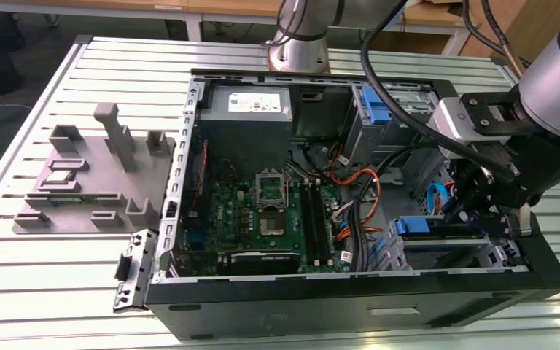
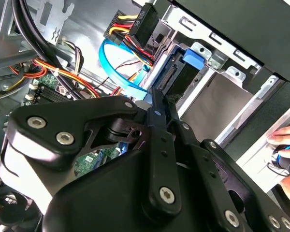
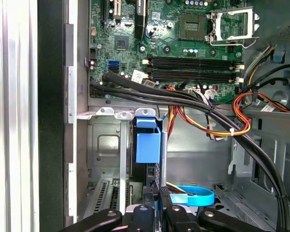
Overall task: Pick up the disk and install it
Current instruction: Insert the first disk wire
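In the exterior view the gripper (image 1: 481, 213) hangs at the right of the frame, low inside the open computer case (image 1: 358, 302), over the drive bay (image 1: 445, 248) in the lower right corner of the chassis. The disk (image 1: 421, 227) stands on edge in that bay, its blue carrier showing just left of the gripper. In the first wrist view the disk (image 3: 148, 145) appears at centre, upright between the grey metal walls of the bay (image 3: 104, 150), with the blue carrier tab at its far end; the black fingers (image 3: 148, 203) at the bottom of the frame sit close together on its edge, clamped on the thin body so it can be steered straight along the bay's guides. In the second wrist view the fingers (image 2: 160, 108) likewise meet on the disk (image 2: 186, 65) toward the upper centre. A blue data cable (image 3: 195, 197) and bundled power wires (image 3: 222, 125) lie beside the bay, clear of the slot. The motherboard (image 1: 260, 211) fills the case's middle, and a person's hand (image 2: 286, 140) rests at the right edge of the second wrist view.
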